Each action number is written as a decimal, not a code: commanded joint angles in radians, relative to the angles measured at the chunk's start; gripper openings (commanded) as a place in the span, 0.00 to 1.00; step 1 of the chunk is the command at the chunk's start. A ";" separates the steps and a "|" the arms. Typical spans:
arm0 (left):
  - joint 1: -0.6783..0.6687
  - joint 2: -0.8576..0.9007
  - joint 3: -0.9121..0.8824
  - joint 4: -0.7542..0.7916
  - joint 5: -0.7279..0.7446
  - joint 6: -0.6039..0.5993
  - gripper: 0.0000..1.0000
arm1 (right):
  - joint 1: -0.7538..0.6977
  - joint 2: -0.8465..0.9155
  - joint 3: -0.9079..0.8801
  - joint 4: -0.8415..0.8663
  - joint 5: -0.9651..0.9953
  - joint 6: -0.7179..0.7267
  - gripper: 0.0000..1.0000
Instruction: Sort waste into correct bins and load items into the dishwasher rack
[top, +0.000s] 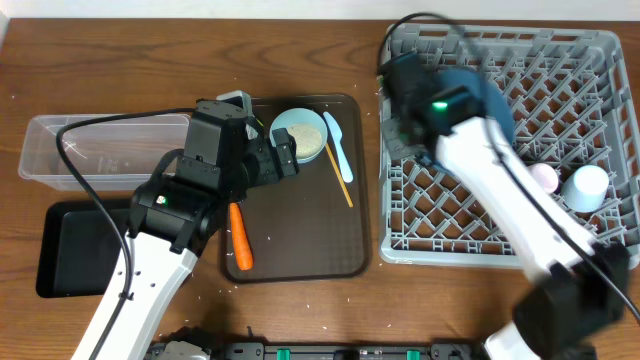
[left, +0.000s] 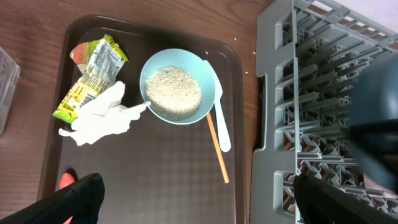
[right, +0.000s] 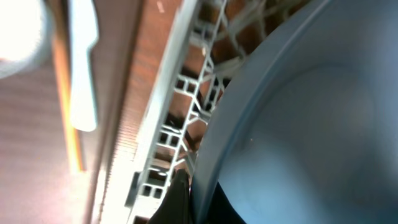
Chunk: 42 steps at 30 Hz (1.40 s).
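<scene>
Grey rack (top: 600, 60), right side of the table: we list the dark blue plate (right: 298, 124) in its left half, the right gripper (right: 189, 194) clamped tight on the plate's rim, and a pink cup (top: 543, 178) beside a blue cup (top: 587, 187). Brown tray (left: 143, 186) holds a bowl (left: 176, 87) of crumbs (left: 174, 93), a tissue (left: 102, 115), a wrapper (left: 90, 78), a knife (left: 221, 121), chopsticks (left: 217, 149) and a carrot (top: 240, 238). Left gripper (left: 199, 186) hangs over this tray, jaws spread wide, holding nothing.

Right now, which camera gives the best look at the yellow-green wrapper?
The left wrist view: the wrapper lies in full sight on the brown tray, next to the white tissue. Overhead, the left arm covers that corner. The right wrist view looks at the blue plate and rack, not the wrapper.
</scene>
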<state>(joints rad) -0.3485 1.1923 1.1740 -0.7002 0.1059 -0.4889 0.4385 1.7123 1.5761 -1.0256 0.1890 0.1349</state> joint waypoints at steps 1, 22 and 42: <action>0.005 0.004 0.009 -0.003 0.006 0.017 0.98 | -0.091 -0.123 0.039 0.005 -0.230 0.021 0.01; 0.005 0.004 0.009 -0.003 0.006 0.018 0.98 | -0.713 -0.025 0.040 0.100 -1.637 -0.452 0.01; 0.005 0.004 0.009 -0.003 0.006 0.018 0.98 | -0.680 0.156 0.040 0.304 -1.748 -0.415 0.01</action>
<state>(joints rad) -0.3485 1.1923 1.1740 -0.7002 0.1059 -0.4889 -0.2478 1.8729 1.6035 -0.7296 -1.5002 -0.2729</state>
